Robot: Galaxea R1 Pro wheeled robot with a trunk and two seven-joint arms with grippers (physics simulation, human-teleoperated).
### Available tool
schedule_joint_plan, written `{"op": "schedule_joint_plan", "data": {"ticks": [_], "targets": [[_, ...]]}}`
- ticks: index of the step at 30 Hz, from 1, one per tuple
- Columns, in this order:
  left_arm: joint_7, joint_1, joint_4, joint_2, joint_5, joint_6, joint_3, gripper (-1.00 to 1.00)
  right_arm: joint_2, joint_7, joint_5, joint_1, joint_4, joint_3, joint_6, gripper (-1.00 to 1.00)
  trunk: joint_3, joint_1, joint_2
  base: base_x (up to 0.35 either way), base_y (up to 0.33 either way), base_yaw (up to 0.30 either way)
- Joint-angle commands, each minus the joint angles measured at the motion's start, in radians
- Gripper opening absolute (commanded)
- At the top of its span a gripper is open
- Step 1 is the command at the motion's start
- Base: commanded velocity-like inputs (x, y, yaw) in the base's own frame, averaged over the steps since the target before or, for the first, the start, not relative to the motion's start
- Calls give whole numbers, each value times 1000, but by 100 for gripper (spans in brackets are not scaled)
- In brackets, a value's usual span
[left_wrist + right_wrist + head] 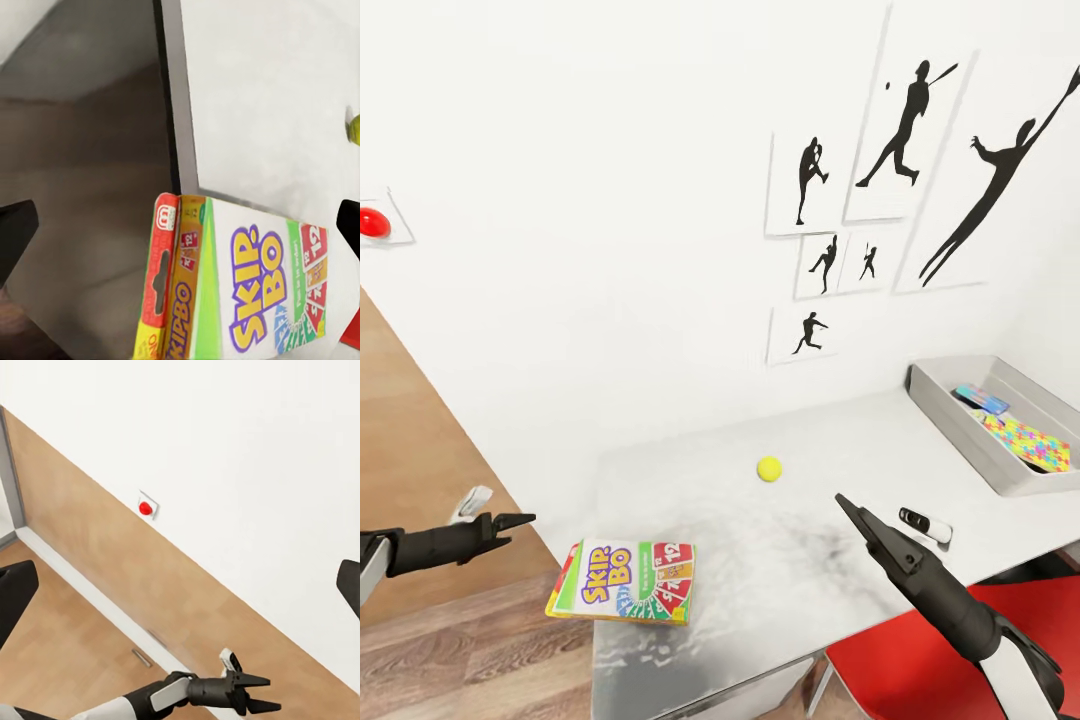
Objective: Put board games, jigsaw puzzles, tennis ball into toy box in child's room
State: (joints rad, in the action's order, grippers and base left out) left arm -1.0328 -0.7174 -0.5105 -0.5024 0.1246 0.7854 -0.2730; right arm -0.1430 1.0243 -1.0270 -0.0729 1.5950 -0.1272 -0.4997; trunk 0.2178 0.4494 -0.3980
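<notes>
Item: SKIP-BO board game (622, 582), flat box, lying at about 7 o'clock on the worktop (810, 560), its left edge overhanging the worktop's edge above the wood floor (450, 640); a second flat box seems to lie under it, red and yellow edges showing in the left wrist view

Item: tennis ball (769, 468), near the worktop's middle, well apart from the game box

Item: toy box (960, 425), at 3 o'clock on the worktop; one jigsaw puzzle (1032, 445) and a blue box already lie inside

Item: small white and black object (923, 523), at 4 o'clock, beside the right arm; kind unclear

Left hand (520, 520): at 8 o'clock, off the worktop's edge, fingers spread, empty, near but apart from the game box

Right hand (850, 508): over the worktop between ball and small object; how far it is parted cannot be told; nothing seen in it

Step in hand, judged: taking up the SKIP-BO box with the left hand. Handling note: use the overhang, bringing one finger under and one over the projecting edge; seat the grip deep, since a wide flat box held by its rim will droop; if two boxes are stacked, clamp both squarely or the lower may slip to the floor
</notes>
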Motion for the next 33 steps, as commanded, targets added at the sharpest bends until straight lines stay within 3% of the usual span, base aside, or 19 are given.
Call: {"op": "schedule_joint_plan", "data": {"ticks": [1, 23, 33], "targets": [[3, -1, 5, 0, 2, 6, -1, 100, 0, -1, -7, -1, 0, 0, -8, 100, 2, 1, -2, 0, 0, -1], [17, -4, 50, 3, -3, 0, -1, 100, -1, -8, -7, -1, 0, 6, -9, 100, 10, 1, -2, 0, 0, 0], [13, -3, 52, 24, -4, -3, 2, 100, -5, -6, -7, -1, 0, 2, -10, 100, 22, 1, -2, 0, 0, 0]]}}
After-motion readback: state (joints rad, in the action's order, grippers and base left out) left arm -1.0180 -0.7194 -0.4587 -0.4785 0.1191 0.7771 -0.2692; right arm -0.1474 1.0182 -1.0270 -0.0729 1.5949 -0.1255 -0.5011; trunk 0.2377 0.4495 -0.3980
